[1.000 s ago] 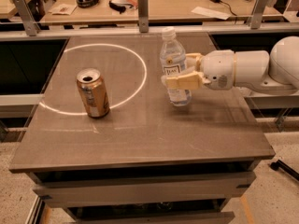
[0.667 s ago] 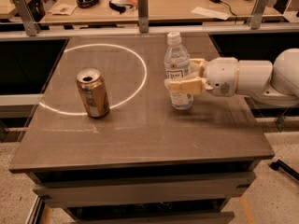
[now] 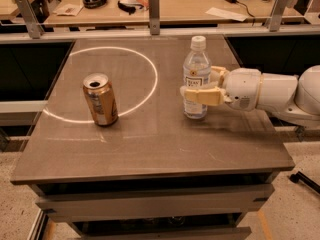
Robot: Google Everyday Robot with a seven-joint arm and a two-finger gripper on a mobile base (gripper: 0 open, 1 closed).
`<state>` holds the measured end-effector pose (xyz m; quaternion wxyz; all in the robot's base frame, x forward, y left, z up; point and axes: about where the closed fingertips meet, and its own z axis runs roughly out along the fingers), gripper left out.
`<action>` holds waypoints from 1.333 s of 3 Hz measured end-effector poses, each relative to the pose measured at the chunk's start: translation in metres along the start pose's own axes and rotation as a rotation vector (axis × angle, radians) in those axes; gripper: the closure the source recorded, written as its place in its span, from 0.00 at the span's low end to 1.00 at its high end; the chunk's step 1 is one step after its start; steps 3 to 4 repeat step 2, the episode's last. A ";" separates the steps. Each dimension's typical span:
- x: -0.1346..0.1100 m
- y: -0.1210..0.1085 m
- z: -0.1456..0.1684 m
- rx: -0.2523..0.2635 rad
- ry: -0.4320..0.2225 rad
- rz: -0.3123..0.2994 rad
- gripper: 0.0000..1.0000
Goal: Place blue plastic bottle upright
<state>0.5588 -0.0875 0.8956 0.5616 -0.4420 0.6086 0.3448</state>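
Right of centre on the worktop [image 3: 150,149], the gripper [image 3: 199,86] fingers [image 3: 202,95] clasp the upright blue plastic bottle [image 3: 196,64] at its label. It is probably light, thin-walled and slippery.

The label of the bottle [image 3: 196,59] is being partly covered by the near finger [image 3: 202,95] of the gripper [image 3: 198,85], which is being clasped around it at the right of the table [image 3: 150,144]; the far finger is being mostly hidden behind the bottle. The arm [image 3: 280,91] is being cut off by the right edge.
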 end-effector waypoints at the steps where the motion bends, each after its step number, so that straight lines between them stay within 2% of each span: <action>1: -0.002 0.000 0.000 0.000 0.000 0.000 0.83; 2: -0.002 0.000 0.000 0.000 0.000 0.000 0.60; 4: -0.002 0.000 0.000 0.000 0.000 0.000 0.60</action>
